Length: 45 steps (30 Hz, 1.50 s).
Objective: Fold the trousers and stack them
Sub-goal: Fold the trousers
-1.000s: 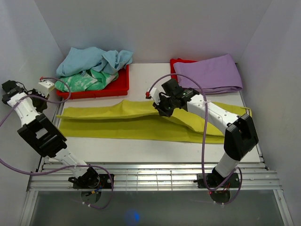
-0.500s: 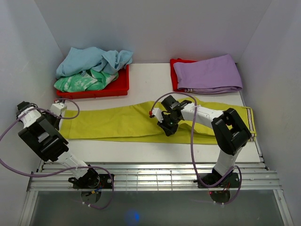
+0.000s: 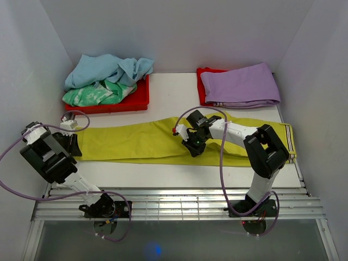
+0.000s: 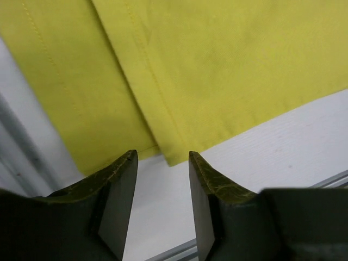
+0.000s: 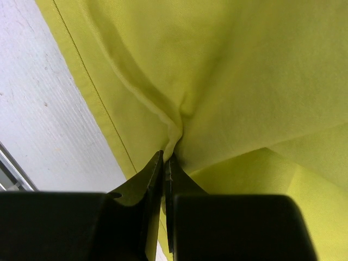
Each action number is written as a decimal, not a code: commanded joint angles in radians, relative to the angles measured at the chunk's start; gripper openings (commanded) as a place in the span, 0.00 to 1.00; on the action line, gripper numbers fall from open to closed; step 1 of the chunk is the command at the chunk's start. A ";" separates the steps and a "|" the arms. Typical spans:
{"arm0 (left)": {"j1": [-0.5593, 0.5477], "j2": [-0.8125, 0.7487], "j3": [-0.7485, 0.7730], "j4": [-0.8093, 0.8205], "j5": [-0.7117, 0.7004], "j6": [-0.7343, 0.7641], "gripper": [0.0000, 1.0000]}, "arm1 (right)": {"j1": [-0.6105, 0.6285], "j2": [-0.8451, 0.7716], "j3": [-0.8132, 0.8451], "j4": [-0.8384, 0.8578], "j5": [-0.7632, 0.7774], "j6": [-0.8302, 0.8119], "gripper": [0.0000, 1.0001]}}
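The chartreuse-yellow trousers (image 3: pixel 136 142) lie flat across the table from left to right, one leg laid over the other. My left gripper (image 3: pixel 72 144) sits low at their left end. In the left wrist view it (image 4: pixel 162 157) stands open with only bare table between the jaws, and the two leg hems (image 4: pixel 163 109) end just beyond the tips. My right gripper (image 3: pixel 194 148) is at the middle of the trousers. It (image 5: pixel 166 157) is shut on a pinched ridge of the yellow cloth (image 5: pixel 244 81).
A red tray (image 3: pixel 138 100) at the back left holds light blue (image 3: pixel 109 68) and green-patterned (image 3: pixel 89 95) garments. A folded lilac garment (image 3: pixel 239 84) lies on a red tray at the back right. White walls flank the table, and metal rails (image 3: pixel 174 201) run along the near edge.
The left gripper brought the raised leg end forward and down onto the other leg, then opened and let the hem go. The right gripper came forward too and stays shut on the cloth.
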 commanded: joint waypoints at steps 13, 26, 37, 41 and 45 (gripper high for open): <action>-0.016 0.069 0.018 0.105 0.083 -0.438 0.53 | 0.004 0.018 0.037 0.001 0.004 0.016 0.08; -0.100 0.065 -0.091 0.249 -0.004 -0.605 0.38 | -0.019 -0.006 -0.031 0.010 0.035 -0.011 0.08; -0.123 -0.050 -0.027 0.234 0.008 -0.631 0.00 | -0.041 -0.063 -0.038 -0.001 0.038 -0.016 0.08; -0.139 -0.147 0.034 0.226 -0.012 -0.633 0.00 | -0.039 -0.097 0.004 -0.027 0.015 -0.011 0.08; -0.143 -0.167 0.125 0.194 -0.033 -0.636 0.00 | -0.041 -0.136 0.046 -0.045 0.018 -0.013 0.08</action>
